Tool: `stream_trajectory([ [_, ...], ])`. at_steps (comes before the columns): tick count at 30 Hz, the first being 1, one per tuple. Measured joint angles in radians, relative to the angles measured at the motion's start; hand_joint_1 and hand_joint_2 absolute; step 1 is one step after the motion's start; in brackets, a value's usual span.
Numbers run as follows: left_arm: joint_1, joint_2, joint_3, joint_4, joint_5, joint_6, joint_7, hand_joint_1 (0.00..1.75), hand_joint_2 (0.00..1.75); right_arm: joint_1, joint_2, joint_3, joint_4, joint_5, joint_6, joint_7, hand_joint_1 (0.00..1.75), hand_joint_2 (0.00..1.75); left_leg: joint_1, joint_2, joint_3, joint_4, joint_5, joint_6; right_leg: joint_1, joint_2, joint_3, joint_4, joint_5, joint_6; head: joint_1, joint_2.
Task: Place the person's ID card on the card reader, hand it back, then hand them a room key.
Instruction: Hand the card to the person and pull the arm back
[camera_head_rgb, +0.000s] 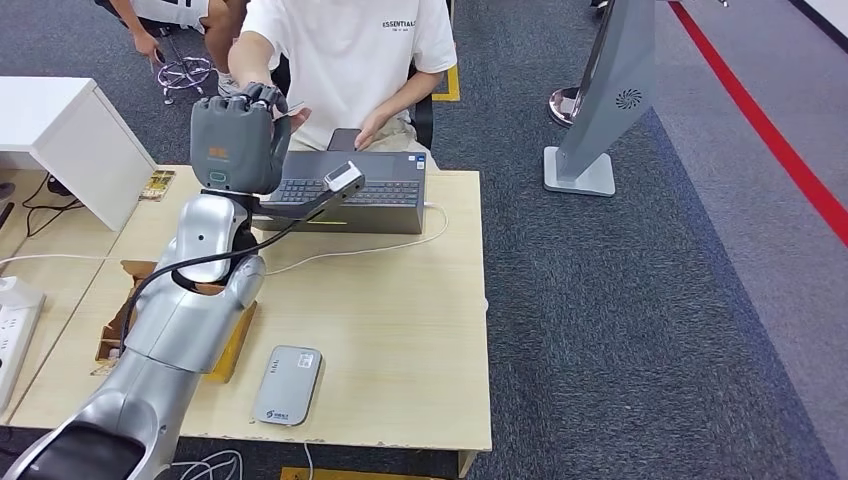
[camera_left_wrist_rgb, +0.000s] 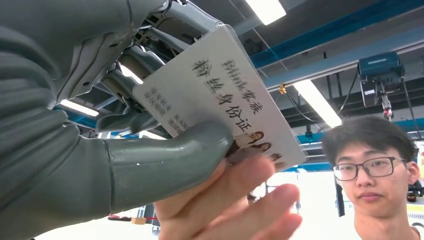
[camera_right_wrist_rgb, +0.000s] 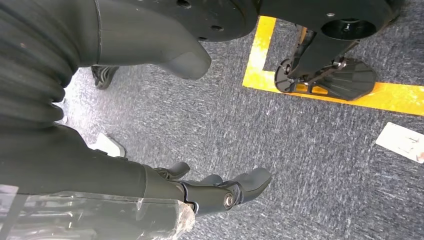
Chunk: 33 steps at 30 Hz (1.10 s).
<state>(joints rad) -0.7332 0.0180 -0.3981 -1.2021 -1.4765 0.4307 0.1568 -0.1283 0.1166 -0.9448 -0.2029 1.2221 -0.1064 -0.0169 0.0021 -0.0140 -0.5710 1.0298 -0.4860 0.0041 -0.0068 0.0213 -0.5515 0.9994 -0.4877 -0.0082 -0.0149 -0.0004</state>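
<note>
So from the head view, the grey left hand (camera_head_rgb: 238, 140) is reaching up over the dark laptop (camera_head_rgb: 352, 192) toward the person in the white t-shirt (camera_head_rgb: 350, 50). Left wrist view: its thumb (camera_left_wrist_rgb: 170, 160) is pinching the white printed ID card (camera_left_wrist_rgb: 220, 95), and the person's hand (camera_left_wrist_rgb: 235, 205) is touching the card's lower edge. Right wrist view: the dark right hand (camera_right_wrist_rgb: 210, 192) is hanging loose over grey carpet (camera_right_wrist_rgb: 300, 150), fingers apart, gripping nothing.

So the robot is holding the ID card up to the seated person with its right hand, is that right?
Not quite: it is the left hand that holds the ID card up to the seated person, as the left wrist view shows.
</note>
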Motion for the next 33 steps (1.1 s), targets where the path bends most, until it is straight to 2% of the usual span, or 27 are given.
stream_trajectory([
  [1,-0.013,-0.007,0.000,0.023,0.005,0.003,-0.001,0.00,1.75,-0.002,0.000,0.001,0.000,0.000,-0.002,0.001,0.00,1.75,0.000,0.000,0.000,0.000,0.000,0.000,0.000,0.000,0.000,0.000,0.000,0.000,0.000,0.000],
  [13,-0.059,-0.040,0.000,0.133,0.018,0.002,-0.007,0.00,1.75,-0.005,-0.001,0.003,0.000,-0.004,-0.009,0.002,0.00,1.75,0.000,0.000,0.000,0.000,0.000,0.000,0.000,0.000,0.000,0.000,0.000,0.000,0.000,0.000],
  [22,-0.025,-0.042,0.000,0.109,0.035,0.020,-0.010,0.00,1.75,-0.003,-0.002,0.004,0.000,-0.004,-0.009,0.004,0.00,1.75,0.000,0.000,0.000,0.000,0.000,0.000,0.000,0.000,0.000,0.000,0.000,0.000,0.000,0.000],
  [25,0.021,-0.036,0.000,0.047,0.048,0.006,-0.020,0.00,1.75,0.002,-0.003,0.004,0.000,-0.010,-0.009,-0.002,0.00,1.75,0.000,0.000,-0.001,0.000,0.000,0.000,0.000,0.000,0.000,0.000,0.000,0.000,0.000,0.000],
  [28,0.108,-0.006,-0.001,-0.064,0.054,-0.048,-0.029,0.00,1.75,0.014,-0.004,0.003,0.000,-0.027,-0.010,-0.018,0.00,1.75,0.000,0.001,-0.001,-0.001,-0.001,0.000,0.000,0.001,0.000,0.000,-0.001,0.000,0.000,0.000],
  [31,0.249,0.063,-0.006,-0.211,0.037,-0.080,-0.028,0.00,1.75,0.034,-0.004,0.000,0.000,-0.046,-0.009,-0.037,0.00,1.75,0.000,0.003,0.000,-0.002,-0.002,-0.001,0.000,0.004,-0.001,0.000,-0.002,0.000,0.000,0.000],
  [33,0.361,0.123,-0.006,-0.306,0.019,-0.065,-0.022,0.00,1.75,0.047,-0.005,-0.003,0.000,-0.055,-0.009,-0.047,0.00,1.75,0.000,0.004,0.000,-0.002,-0.003,-0.002,0.000,0.005,-0.002,0.001,-0.002,-0.001,0.000,0.000],
])
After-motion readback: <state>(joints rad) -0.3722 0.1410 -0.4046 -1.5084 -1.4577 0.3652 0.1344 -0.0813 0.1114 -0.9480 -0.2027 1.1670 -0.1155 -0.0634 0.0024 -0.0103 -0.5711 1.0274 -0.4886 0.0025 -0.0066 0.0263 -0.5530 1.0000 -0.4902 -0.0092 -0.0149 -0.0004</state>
